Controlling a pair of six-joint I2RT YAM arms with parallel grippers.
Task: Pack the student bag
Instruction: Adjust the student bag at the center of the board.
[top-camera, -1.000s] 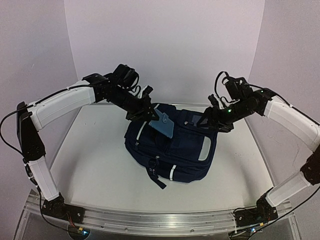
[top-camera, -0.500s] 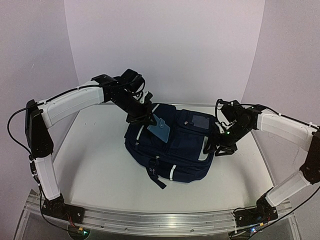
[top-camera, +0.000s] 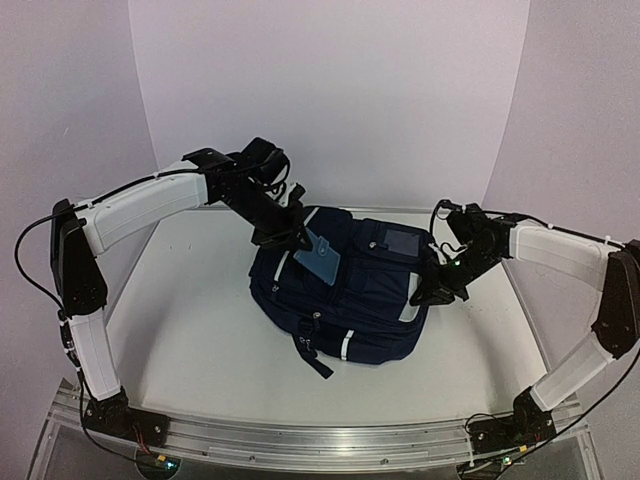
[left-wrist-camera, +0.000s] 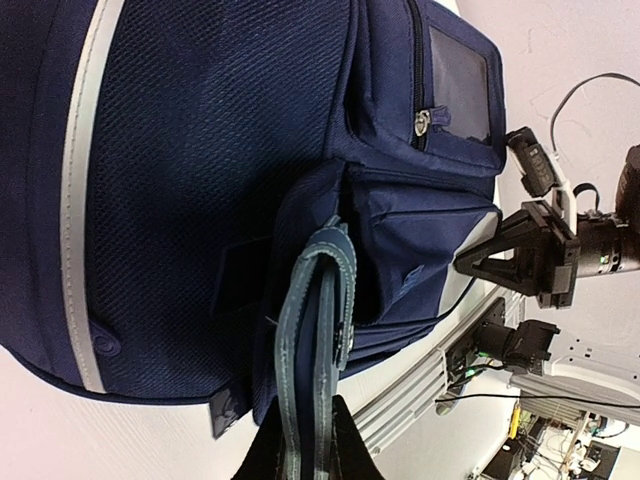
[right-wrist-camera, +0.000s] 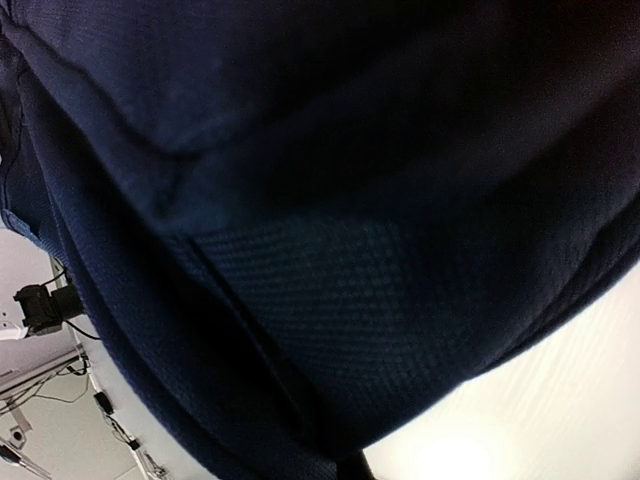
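Observation:
The student bag (top-camera: 360, 305), dark navy with pale zip lines, lies in the middle of the table. My left gripper (top-camera: 298, 238) hovers over its upper left corner, shut on a flat blue-grey pouch (top-camera: 322, 260). In the left wrist view the pouch (left-wrist-camera: 312, 330) stands edge-on between the jaws (left-wrist-camera: 305, 455), just off the bag (left-wrist-camera: 200, 150). My right gripper (top-camera: 428, 292) is pressed against the bag's right side, shut on its fabric. Navy fabric (right-wrist-camera: 350, 250) fills the right wrist view and hides the fingers.
The white table (top-camera: 180, 330) is enclosed by white walls at the back and sides. An aluminium rail (top-camera: 320, 440) runs along the near edge with both arm bases on it. A black strap (top-camera: 312, 358) trails off the bag's front.
My right gripper dropped from the bag's top right to its right side and closed there. The left arm shifted slightly with the pouch, then held still.

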